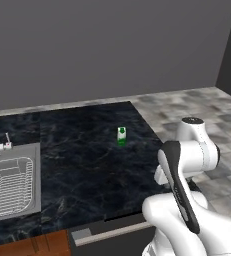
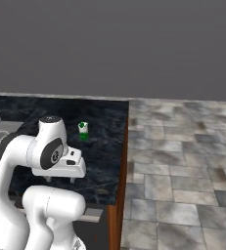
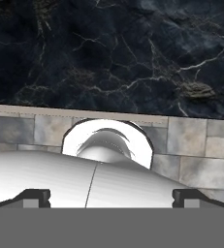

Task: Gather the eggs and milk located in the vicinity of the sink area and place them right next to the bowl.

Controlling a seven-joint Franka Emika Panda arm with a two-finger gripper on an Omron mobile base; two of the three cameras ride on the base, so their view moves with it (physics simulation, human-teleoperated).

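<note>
End effector [image 3: 111, 196] spread apart above dark counter [image 1: 87, 155]; milk [image 1: 121, 136] stands well apart.

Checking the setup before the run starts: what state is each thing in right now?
milk: upright on the dark counter, apart from the sink, not held.
sink: wire rack inside, faucet not running.
gripper: open, holding nothing, well short of the milk.
</note>
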